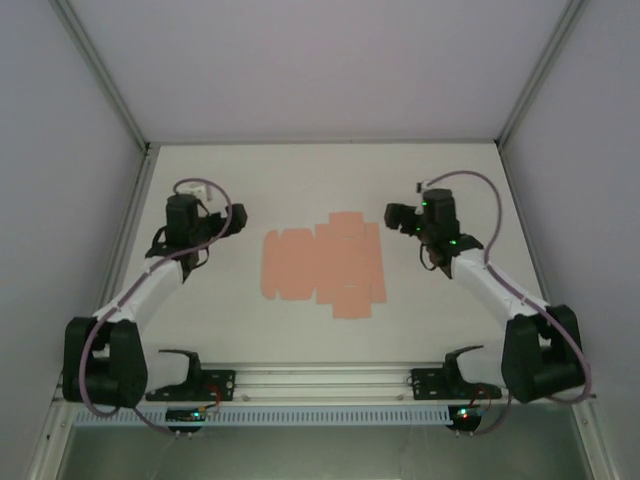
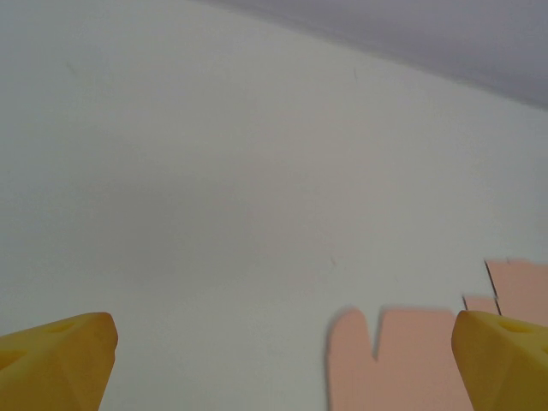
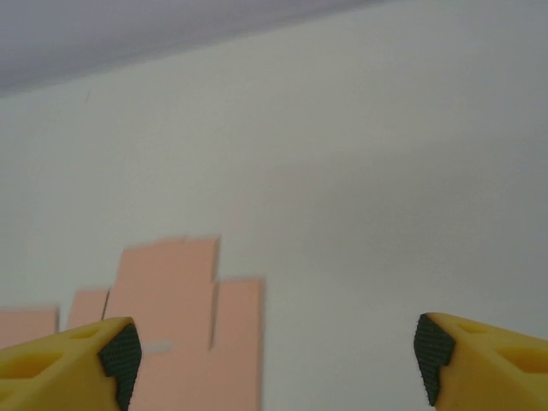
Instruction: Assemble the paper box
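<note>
**Paper box not yet folded, both arms poised beside it**

A flat salmon-pink die-cut cardboard sheet (image 1: 325, 265) is laid on the white table (image 1: 300, 180) at frame centre. It is flanked by the left gripper (image 1: 228, 222) at centre left and the right gripper (image 1: 395, 216) at centre right. Both are kept clear of it. Their yellow fingers (image 2: 60, 360) are spread with nothing between them, presumably so that opposite flaps can be taken.

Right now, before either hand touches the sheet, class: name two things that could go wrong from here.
1. The sheet lies flat on the table, so a push may slide it along instead of lifting an edge.
2. The left hand and right hand flank it, both open; closing in together could buckle it.
</note>
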Motion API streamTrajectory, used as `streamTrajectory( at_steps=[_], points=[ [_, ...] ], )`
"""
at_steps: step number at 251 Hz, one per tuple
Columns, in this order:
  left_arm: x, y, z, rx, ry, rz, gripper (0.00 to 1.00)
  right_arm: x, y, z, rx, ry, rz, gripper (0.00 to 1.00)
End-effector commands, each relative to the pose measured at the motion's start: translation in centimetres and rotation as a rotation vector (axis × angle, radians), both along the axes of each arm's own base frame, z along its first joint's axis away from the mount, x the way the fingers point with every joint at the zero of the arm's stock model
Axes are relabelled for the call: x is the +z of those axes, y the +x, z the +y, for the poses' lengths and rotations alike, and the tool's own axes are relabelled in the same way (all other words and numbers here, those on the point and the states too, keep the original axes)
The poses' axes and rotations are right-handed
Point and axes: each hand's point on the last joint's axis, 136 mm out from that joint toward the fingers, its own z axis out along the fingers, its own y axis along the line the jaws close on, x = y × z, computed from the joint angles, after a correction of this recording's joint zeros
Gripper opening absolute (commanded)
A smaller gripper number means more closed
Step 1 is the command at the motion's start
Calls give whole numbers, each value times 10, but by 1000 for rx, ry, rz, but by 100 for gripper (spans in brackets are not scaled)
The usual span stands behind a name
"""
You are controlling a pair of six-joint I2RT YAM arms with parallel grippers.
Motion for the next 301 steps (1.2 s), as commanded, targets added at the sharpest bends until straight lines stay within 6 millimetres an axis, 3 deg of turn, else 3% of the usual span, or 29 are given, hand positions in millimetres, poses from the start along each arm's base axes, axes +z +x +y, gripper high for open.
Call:
streamTrajectory(
  at_steps=[1, 28, 55, 109, 148, 199, 225, 253, 301],
  points=[
    [-44, -27, -35, -92, -72, 287, 100, -46, -27, 25, 17, 26, 263, 73],
    [-63, -35, -70, -208, -148, 397, 100, -75, -32, 45, 53, 16, 373, 56],
    [-72, -38, -89, -273, -224, 465, 99, -105, -39, 53, 78, 13, 498, 42],
    [-96, -49, -101, -333, -258, 593, 100, -141, -42, 58, 60, 15, 588, 32],
    [-108, -55, -109, -358, -305, 655, 100, -163, -54, 50, 14, -15, 651, 30],
    [-121, -60, -110, -359, -312, 728, 99, -178, -67, 40, -22, -59, 699, 27],
    [-106, -56, -127, -431, -417, 674, 92, -182, -71, 42, -22, -44, 705, 27],
    [-65, -47, -141, -509, -532, 510, 87, -187, -78, 45, -20, -10, 728, 27],
    [-6, -49, -138, -543, -554, 287, 66, -182, -79, 52, 10, 48, 710, 28]
  ],
)
